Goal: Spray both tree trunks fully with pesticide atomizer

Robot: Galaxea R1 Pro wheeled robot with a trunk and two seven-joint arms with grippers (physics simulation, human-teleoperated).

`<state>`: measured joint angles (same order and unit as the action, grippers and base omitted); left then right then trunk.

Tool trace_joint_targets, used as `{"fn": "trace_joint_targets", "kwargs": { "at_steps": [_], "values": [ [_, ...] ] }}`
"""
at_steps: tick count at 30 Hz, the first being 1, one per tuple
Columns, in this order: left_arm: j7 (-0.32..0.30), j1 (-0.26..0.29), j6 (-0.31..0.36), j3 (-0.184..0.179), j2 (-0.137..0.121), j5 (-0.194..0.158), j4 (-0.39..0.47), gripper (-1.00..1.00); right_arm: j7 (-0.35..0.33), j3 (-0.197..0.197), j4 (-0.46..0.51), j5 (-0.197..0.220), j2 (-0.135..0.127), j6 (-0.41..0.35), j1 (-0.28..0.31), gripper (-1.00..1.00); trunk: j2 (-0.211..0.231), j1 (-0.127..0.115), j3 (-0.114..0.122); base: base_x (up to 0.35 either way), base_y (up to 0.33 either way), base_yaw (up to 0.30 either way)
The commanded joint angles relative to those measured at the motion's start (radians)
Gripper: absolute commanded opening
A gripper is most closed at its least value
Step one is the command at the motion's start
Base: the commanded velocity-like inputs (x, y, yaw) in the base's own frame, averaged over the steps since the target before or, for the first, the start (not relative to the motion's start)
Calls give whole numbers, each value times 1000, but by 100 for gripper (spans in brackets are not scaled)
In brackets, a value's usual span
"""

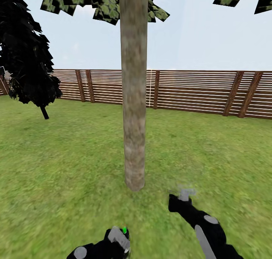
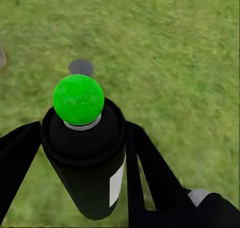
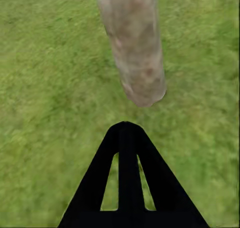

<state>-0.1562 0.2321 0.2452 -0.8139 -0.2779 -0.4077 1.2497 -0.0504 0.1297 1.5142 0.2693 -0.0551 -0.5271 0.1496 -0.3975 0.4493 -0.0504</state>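
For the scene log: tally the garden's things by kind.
Tree trunks: 1
Conifers: 1
Fences: 1
Atomizers: 1, in the left gripper
Total: 4

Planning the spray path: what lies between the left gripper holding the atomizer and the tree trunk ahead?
Only bare grass in the head view, from the left gripper with the atomizer to the tree trunk.
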Motion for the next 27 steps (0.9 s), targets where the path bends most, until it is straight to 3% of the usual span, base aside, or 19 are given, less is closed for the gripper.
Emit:
{"fn": "trace_joint_targets", "kwargs": {
  "at_steps": [1, 3, 5, 6, 9, 14, 17, 19, 21, 23, 24, 27],
  "values": [
    [54, 15, 99, 33, 31, -12, 6, -100, 34, 16, -74, -28, 0, 140, -44, -100, -2, 1, -2, 0, 0, 0],
    [144, 49, 285, 105, 85, -14, 40, -100, 71, 32, -291, -60, 3, 428, -90, -100, -2, 1, -2, 0, 0, 0],
    [243, 85, 469, 165, 144, -14, 89, -100, 87, 39, -527, -77, 8, 666, -109, -100, -2, 1, -2, 0, 0, 0],
    [273, 96, 508, 178, 161, -14, 97, -100, 89, 40, -574, -80, 10, 712, -112, -100, -2, 1, -2, 0, 0, 0],
    [433, 192, 696, 252, 261, -15, 148, -100, 97, 33, -775, -76, 13, 873, -118, -100, -2, 1, -2, 0, 0, 0],
    [481, 325, 802, 277, 323, -11, 180, -100, 100, -19, -868, -48, 15, 934, -113, -100, -2, 1, -2, 0, 0, 0],
    [512, 414, 802, 292, 343, -11, 161, -100, 104, -27, -877, -40, 20, 955, -113, -100, -2, 1, -2, 0, 0, 0],
    [529, 465, 802, 327, 348, -19, 123, -100, 109, -39, -879, -10, 23, 958, -113, -100, -2, 1, -2, 0, 0, 0],
    [541, 538, 802, 391, 353, -31, 41, -100, 112, -50, -880, 46, 28, 960, -112, -100, -2, 1, -2, 0, 0, 0],
    [546, 621, 802, 433, 355, -37, -69, -100, 112, -53, -883, 71, 29, 962, -113, -100, -2, 1, -2, 0, 0, 0],
    [548, 678, 802, 447, 355, -39, -145, -100, 112, -54, -884, 79, 30, 963, -112, -100, -2, 1, -2, 0, 0, 0],
    [550, 746, 802, 457, 359, -41, -236, -100, 112, -54, -886, 85, 31, 963, -112, -100, -2, 1, -2, 0, 0, 0]
  ]
}}
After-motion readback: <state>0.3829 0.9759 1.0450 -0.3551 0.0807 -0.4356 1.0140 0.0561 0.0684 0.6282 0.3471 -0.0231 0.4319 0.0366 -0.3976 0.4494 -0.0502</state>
